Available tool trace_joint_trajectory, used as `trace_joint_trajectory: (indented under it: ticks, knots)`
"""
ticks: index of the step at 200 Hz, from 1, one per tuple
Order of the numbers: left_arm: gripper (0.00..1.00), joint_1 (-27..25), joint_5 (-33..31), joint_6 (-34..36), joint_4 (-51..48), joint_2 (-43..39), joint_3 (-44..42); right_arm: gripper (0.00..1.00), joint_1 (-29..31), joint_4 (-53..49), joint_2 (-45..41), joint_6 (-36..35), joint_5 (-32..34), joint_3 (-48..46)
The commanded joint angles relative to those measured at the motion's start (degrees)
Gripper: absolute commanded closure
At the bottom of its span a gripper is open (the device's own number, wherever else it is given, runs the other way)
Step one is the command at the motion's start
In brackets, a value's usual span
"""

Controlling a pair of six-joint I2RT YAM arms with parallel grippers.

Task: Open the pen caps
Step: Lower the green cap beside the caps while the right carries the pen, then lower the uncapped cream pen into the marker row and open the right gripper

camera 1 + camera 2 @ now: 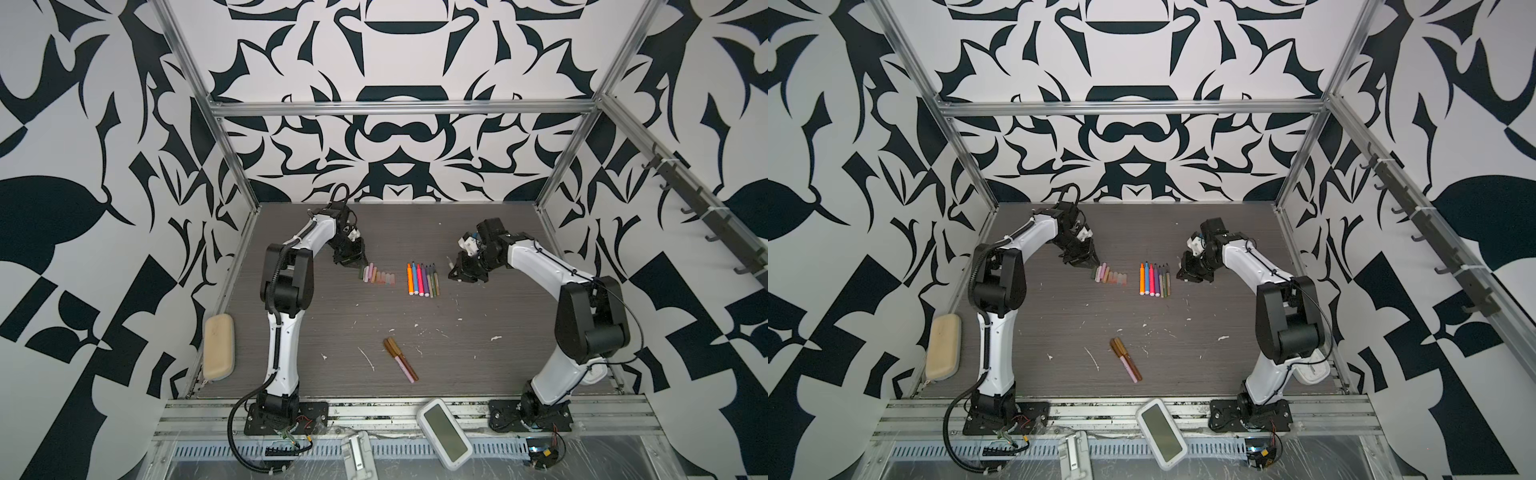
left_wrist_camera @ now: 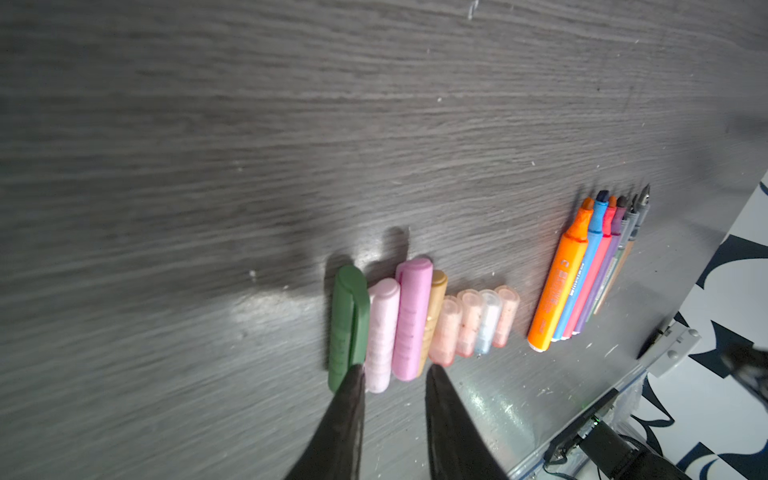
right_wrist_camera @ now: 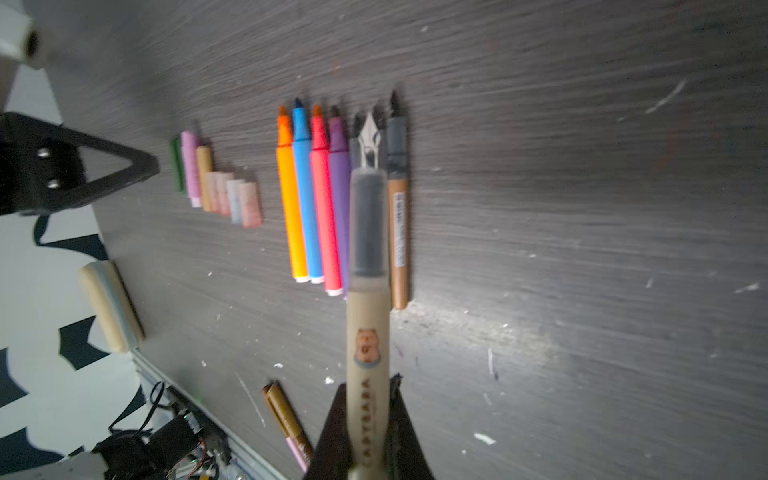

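I saw the left gripper (image 2: 395, 370) spread, tips at the row of caps (image 1: 377, 276) left of centre; the right gripper (image 3: 369, 384) pinched an uncapped beige pen (image 3: 369, 270).

Fig.: Enclosure with black-and-white patterned walls (image 1: 395, 166), aluminium frame rails (image 1: 399, 109), a dark grey wood-grain bench (image 1: 332, 307) flecked white, and a hook rail (image 1: 706, 212) on the right-hand wall.

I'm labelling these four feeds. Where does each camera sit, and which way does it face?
Top views: high before the table, facing down toward the back wall; left arm, right arm whole.
Left wrist: on that arm, looking past the open left pincer at the pen caps.
Right wrist: looking along the tan pen in the right pincer toward the pens.
Shared: all show caps and pens.
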Motion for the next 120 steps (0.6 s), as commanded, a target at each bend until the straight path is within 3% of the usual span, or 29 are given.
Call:
trace_joint_trajectory:
  ticks: [1,73,120]
  knots:
    - [0.71,0.6,0.9,0.2,-2.7,-2.8,-0.3,1.00,0.6,2.4,2.5,-2.8,5.2,2.0]
    - [0.71,1.9,1.7,-1.5,-2.3,-5.8,-1.2,1.00,0.4,13.1,9.2,-0.5,3.5,-0.4]
    - [0.71,3.5,3.6,-3.8,-0.6,-6.7,-2.0,1.00,0.5,15.1,7.5,0.3,2.4,-4.0]
